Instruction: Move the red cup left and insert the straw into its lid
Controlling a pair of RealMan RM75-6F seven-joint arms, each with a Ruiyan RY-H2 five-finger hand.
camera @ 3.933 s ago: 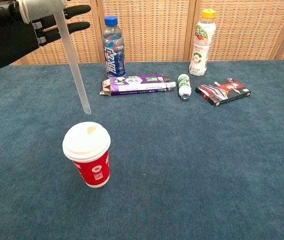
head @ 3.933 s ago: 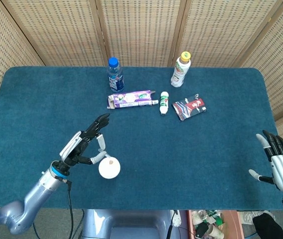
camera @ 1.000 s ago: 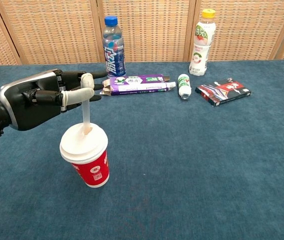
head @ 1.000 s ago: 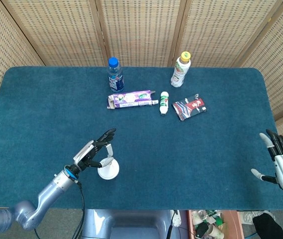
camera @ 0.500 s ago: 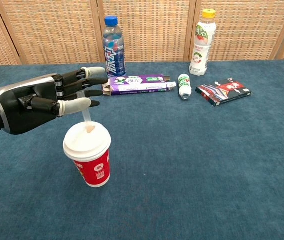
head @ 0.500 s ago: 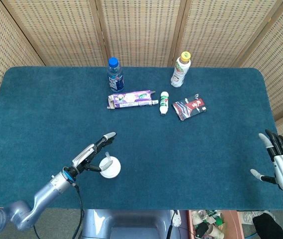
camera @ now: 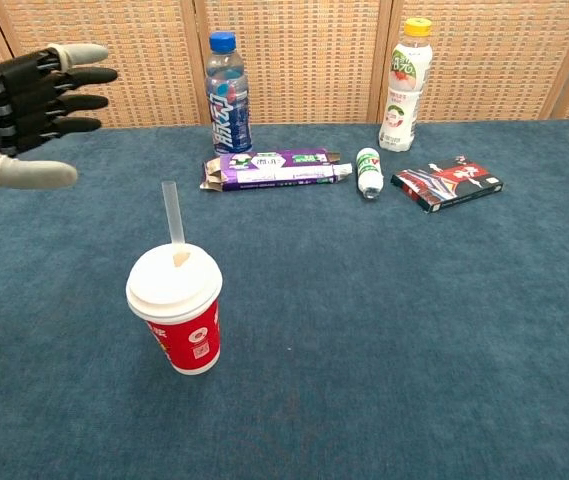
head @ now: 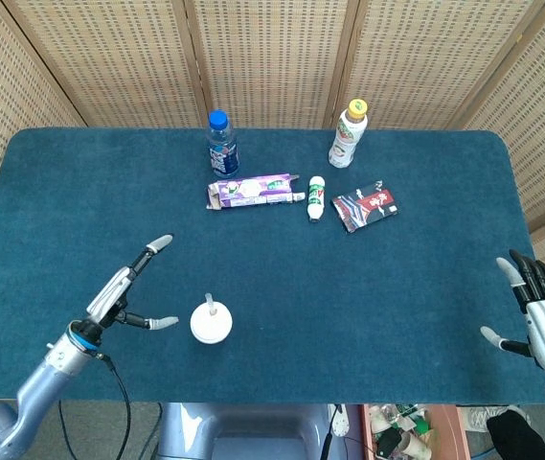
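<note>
The red cup point(camera: 188, 338) with its white lid point(head: 210, 324) stands upright on the blue table, front left. A clear straw point(camera: 173, 214) sticks up out of the lid point(camera: 174, 280), standing on its own. My left hand point(head: 124, 294) is off to the left of the cup, fingers spread, holding nothing; in the chest view the left hand point(camera: 19, 100) is at the upper left edge, well apart from the straw. My right hand point(head: 542, 320) hovers open at the table's front right corner, far from the cup.
At the back of the table stand a blue-capped bottle point(head: 221, 145) and a yellow-capped bottle point(head: 347, 135). In front of them lie a purple box point(head: 253, 190), a small white bottle point(head: 316, 197) and a dark red packet point(head: 365, 206).
My left hand has let go of the straw and drawn back to the left, away from the cup. The straw stays in the lid. My right hand has not moved.
</note>
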